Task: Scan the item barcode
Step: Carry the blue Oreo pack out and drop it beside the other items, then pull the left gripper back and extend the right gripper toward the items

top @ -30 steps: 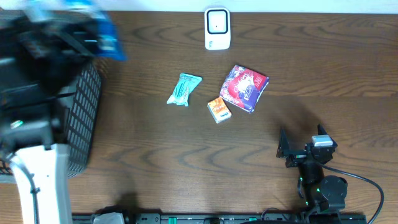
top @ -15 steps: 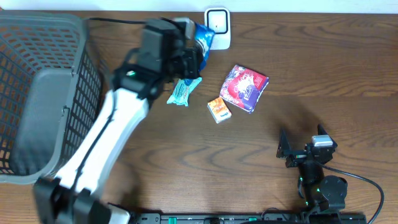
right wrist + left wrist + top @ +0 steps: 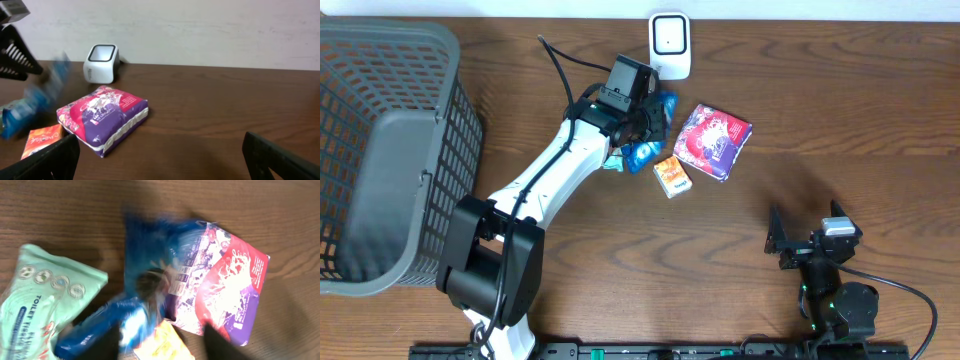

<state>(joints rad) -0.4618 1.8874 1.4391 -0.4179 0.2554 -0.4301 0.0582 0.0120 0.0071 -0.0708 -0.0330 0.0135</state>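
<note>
The bench carries a basket far to the left of the scanner. The left arm reaches to just in front of the scanner, while the right tool idles well in front and to the right of it, fingers spread and empty. A purple pack lies near the scanner's front right. The left tool has its fingers apart. The blue packet under it is blurred while all else is sharp, so it looks released, dropping between the purple pack, a green packet and an orange box. The step in hand seems to be letting go beside the scanner. Next calls for a firm pinch, a lift, and the barcode turned to the scanner's window.
</note>
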